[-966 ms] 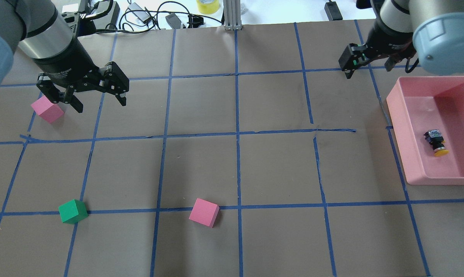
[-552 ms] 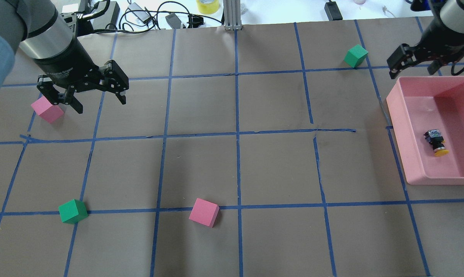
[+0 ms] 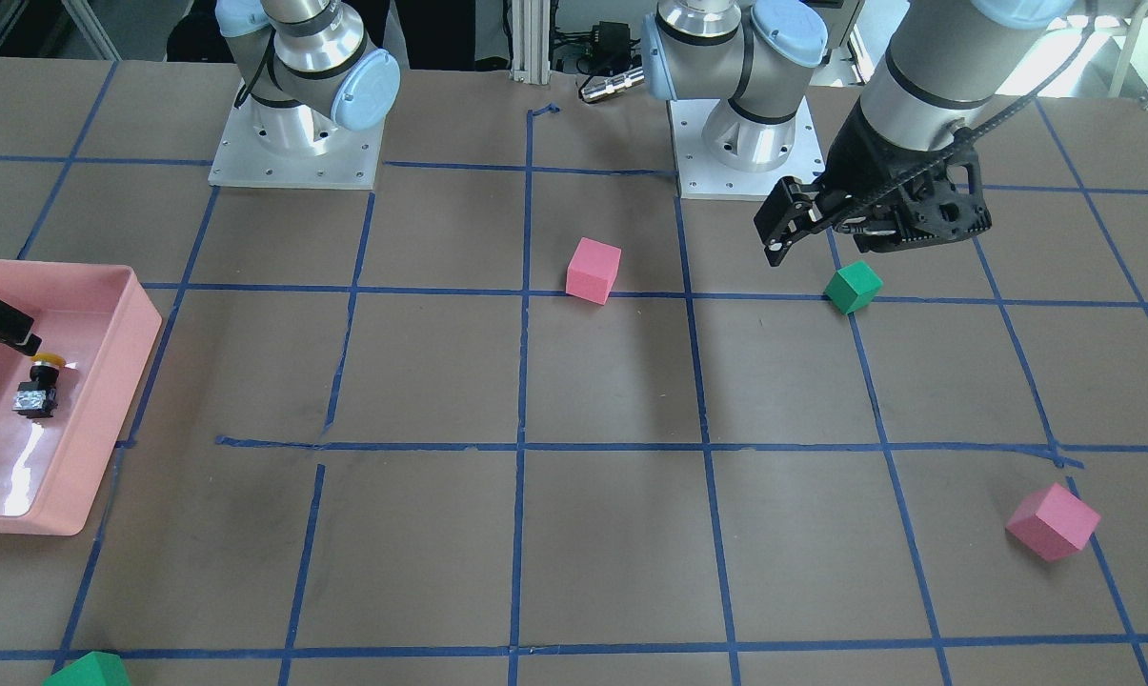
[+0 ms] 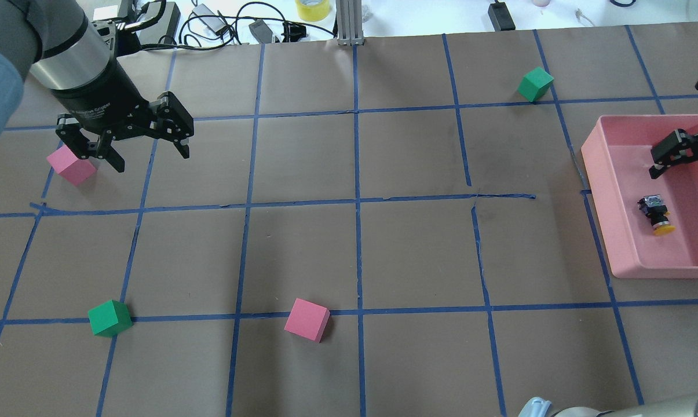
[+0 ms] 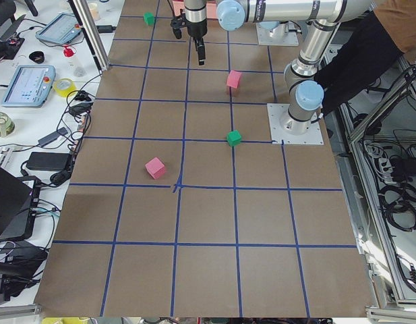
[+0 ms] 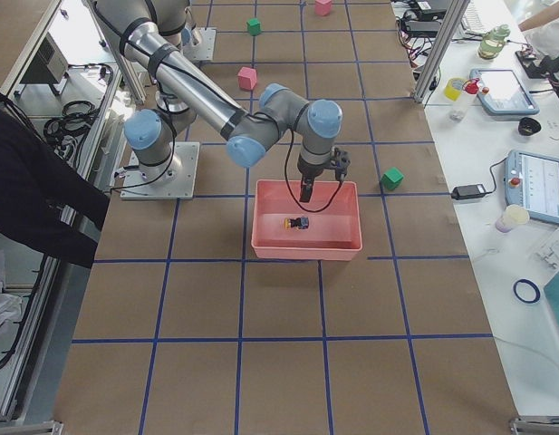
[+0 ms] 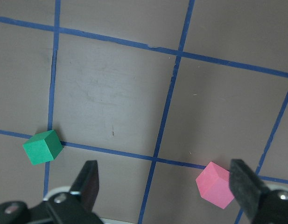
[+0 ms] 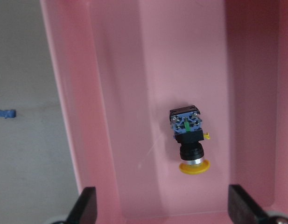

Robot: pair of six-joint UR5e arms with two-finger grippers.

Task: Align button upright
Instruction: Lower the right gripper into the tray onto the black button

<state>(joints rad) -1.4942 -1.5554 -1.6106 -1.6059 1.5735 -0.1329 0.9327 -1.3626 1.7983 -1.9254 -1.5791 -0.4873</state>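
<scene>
The small yellow-capped, black-bodied push-button [image 8: 190, 140] lies on its side inside the pink plastic tray [image 8: 71, 102], so the right tool [image 8: 165, 203] hangs above it spread wide, likely to straddle it, while the left tool [image 4: 152, 159] gapes well away.

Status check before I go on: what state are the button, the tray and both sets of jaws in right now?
button: lying on its side on the tray floor, not gripped.
pink tray: flat on the table, holding only the button.
right gripper: jaws open, empty, above the tray.
left gripper: jaws open, empty, above the table near a pink cube.
</scene>
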